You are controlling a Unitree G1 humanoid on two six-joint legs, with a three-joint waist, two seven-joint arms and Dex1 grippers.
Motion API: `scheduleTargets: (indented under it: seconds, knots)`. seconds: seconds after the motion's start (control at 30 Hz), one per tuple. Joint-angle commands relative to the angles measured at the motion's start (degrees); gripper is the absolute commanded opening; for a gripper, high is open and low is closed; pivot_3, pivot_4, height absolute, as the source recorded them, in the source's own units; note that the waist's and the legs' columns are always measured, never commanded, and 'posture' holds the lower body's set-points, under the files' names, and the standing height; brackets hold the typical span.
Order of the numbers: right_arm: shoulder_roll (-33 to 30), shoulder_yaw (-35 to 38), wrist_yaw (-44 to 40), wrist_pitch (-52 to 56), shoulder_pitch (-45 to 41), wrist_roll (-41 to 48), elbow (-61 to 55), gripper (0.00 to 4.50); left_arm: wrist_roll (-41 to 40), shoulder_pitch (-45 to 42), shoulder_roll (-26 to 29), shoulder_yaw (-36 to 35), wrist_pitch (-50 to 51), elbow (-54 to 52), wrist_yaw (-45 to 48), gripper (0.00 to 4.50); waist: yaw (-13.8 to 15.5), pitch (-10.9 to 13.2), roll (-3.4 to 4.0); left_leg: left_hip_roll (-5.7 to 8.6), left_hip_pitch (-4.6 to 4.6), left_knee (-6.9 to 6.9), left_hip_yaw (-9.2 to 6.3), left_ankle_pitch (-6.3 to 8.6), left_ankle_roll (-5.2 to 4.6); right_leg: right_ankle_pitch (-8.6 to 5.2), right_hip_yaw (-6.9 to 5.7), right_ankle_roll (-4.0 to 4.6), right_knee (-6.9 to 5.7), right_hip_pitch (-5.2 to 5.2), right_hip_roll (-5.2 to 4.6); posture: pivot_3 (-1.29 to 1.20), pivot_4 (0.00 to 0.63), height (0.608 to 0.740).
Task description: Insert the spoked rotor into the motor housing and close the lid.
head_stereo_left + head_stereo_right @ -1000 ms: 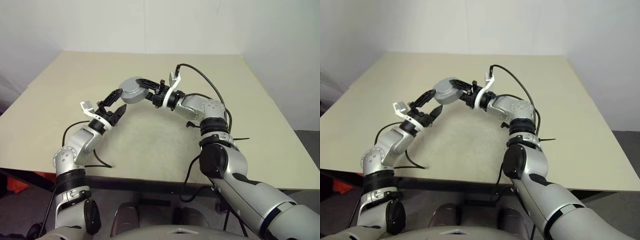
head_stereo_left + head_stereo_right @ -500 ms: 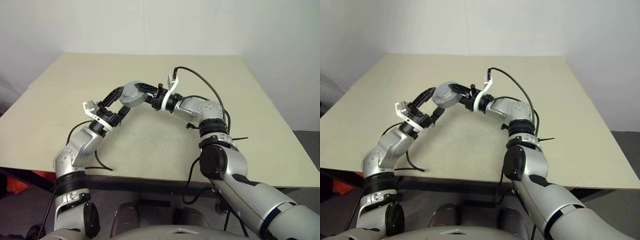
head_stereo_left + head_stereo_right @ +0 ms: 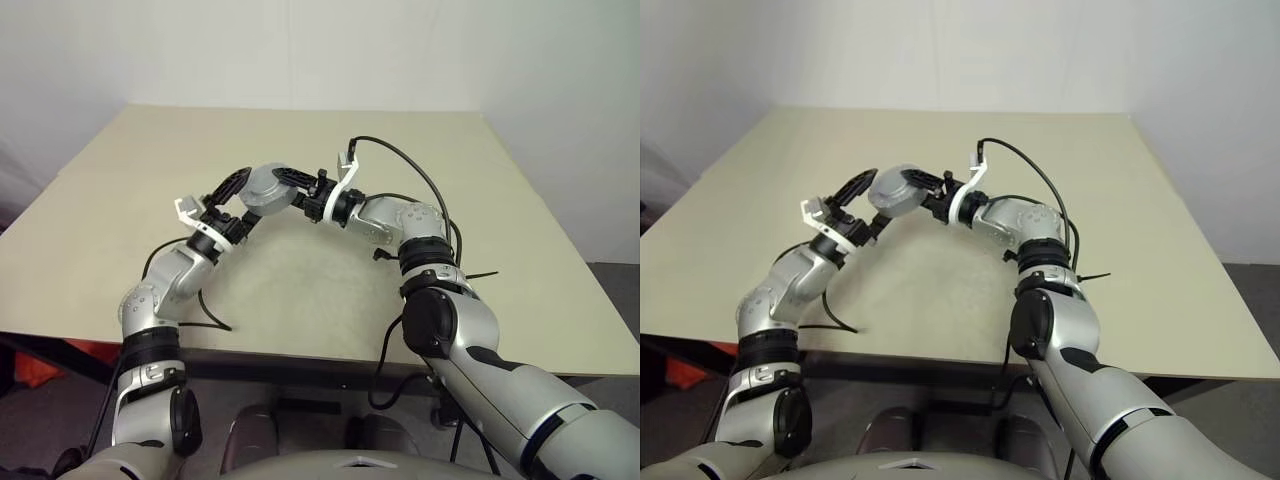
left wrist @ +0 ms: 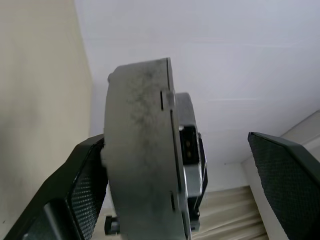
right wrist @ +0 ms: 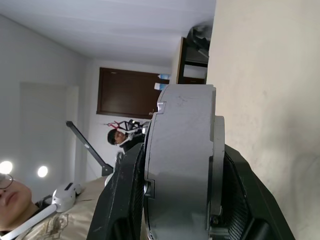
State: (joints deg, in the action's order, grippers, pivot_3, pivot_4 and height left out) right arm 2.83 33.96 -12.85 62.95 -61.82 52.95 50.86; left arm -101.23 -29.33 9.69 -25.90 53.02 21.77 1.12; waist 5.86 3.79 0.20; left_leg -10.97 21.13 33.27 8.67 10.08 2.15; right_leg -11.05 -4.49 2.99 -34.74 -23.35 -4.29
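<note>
The motor housing (image 3: 264, 188), a squat grey metal cylinder, hangs edge-on above the beige table (image 3: 300, 290). My right gripper (image 3: 283, 189) is shut on it, one black finger (image 5: 124, 200) on each flat side. My left gripper (image 3: 240, 203) is open and reaches in from the left, its fingers straddling the housing (image 4: 142, 165). One left finger (image 4: 70, 200) lies right against the housing's face, while the other (image 4: 285, 185) stands well apart from it. The spoked rotor and the lid are out of view.
The table's far edge meets a white wall (image 3: 300, 50). Black cables (image 3: 400, 160) trail from both wrists over the table. In the right wrist view a person (image 5: 10, 190) shows low in the room behind, with a dark door (image 5: 125, 95) beyond.
My left gripper has moved up and to the right, so its open fingers now straddle the housing. The right gripper has kept the housing almost still.
</note>
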Motion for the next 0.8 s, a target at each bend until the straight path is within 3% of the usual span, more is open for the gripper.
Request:
scheduleTargets:
  seconds: [0.03, 0.3, 0.5, 0.8]
  knots:
    - [0.0, -0.2, -1.1, 0.3, -2.1, 0.9, -1.2, 1.98, 1.2, -3.8, 0.2, 0.0, 1.2, 1.0, 3.7, 4.49, 0.0, 0.0, 0.00, 0.00, 0.00, 0.00, 0.00, 0.00, 0.00, 0.00, 0.00, 0.01, 0.00, 0.00, 0.00, 0.00, 0.000, 0.740]
    - [-0.5, 0.1, -1.0, -0.2, -1.9, 0.9, -1.5, 1.98, 4.4, -4.5, 0.2, -0.5, 3.0, 1.9, 6.1, 4.49, 0.0, 0.0, -0.01, 0.00, 0.01, -0.01, 0.00, 0.00, 0.00, 0.17, 0.00, 0.30, 0.00, -0.01, 0.00, 0.00, 0.000, 0.740]
    - [-0.7, 0.1, -1.2, -0.7, -2.1, 0.6, -0.7, 1.98, 4.5, -3.9, 0.2, -1.5, 3.5, 0.4, 6.3, 2.95, 0.0, 0.0, 0.00, 0.00, 0.01, -0.01, -0.01, 0.00, -0.01, 0.17, 0.00, 0.31, 0.00, -0.01, 0.00, 0.00, 0.000, 0.740]
    - [-0.9, 0.8, -1.0, -1.6, -2.9, 0.6, 1.1, 1.98, 4.1, -1.8, -0.1, -2.6, 3.2, -2.9, 5.5, 2.95, 0.0, 0.0, -0.01, 0.00, 0.01, -0.01, -0.01, 0.00, -0.01, 0.17, -0.01, 0.33, 0.00, -0.01, 0.00, 0.00, 0.000, 0.740]
